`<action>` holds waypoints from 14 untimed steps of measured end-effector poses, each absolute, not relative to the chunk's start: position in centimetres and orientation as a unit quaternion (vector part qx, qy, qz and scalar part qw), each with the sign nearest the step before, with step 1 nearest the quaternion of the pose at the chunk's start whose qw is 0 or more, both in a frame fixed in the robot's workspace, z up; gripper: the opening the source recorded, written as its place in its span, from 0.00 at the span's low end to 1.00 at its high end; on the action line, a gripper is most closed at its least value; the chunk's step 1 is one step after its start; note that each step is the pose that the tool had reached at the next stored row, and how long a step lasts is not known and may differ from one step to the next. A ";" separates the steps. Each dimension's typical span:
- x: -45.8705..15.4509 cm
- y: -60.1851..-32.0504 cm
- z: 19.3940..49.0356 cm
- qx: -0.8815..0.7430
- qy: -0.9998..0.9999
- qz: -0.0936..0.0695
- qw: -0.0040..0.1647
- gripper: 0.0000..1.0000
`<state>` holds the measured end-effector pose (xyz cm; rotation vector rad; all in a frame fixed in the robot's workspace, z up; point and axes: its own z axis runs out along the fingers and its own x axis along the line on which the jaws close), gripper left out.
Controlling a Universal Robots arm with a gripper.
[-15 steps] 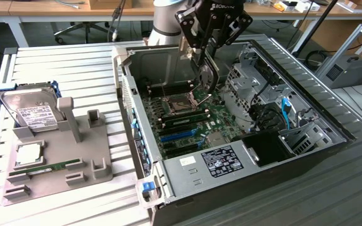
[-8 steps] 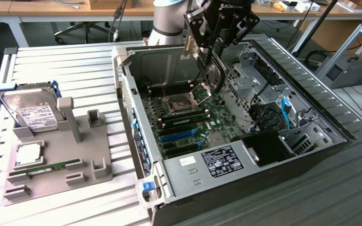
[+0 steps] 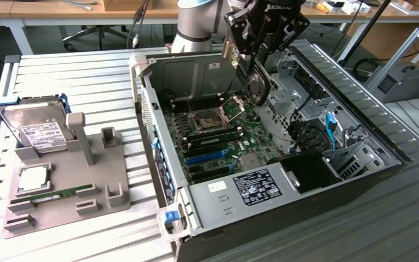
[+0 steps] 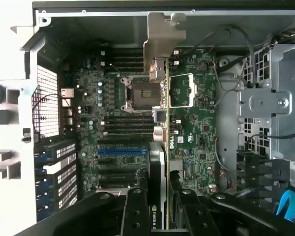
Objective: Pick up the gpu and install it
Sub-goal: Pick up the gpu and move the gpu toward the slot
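Overall light: bright, even, diffuse, falling from above.
Table (image 3: 71, 71): pale slats beside the computer case (image 3: 195, 71) reflect almost white.
Case interior: dimmer, with soft shadows along its walls and one black bay.
Wrist view: ground outside the case is washed out to white.
Glare: pale sheen on the bracket of the gpu (image 4: 160, 98) inside the case.

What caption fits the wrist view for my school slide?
End effector holds the gpu edge-on over the motherboard.
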<state>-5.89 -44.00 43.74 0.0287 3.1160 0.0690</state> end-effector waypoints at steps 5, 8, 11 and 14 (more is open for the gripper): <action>-4.4 -44.0 43.7 0.009 1.000 0.022 0.012 0.27; -3.5 -44.0 43.7 0.009 1.000 0.022 0.012 0.27; -1.7 -44.0 43.7 0.009 1.000 0.022 0.012 0.27; 0.0 -44.0 43.7 0.009 1.000 0.022 0.012 0.27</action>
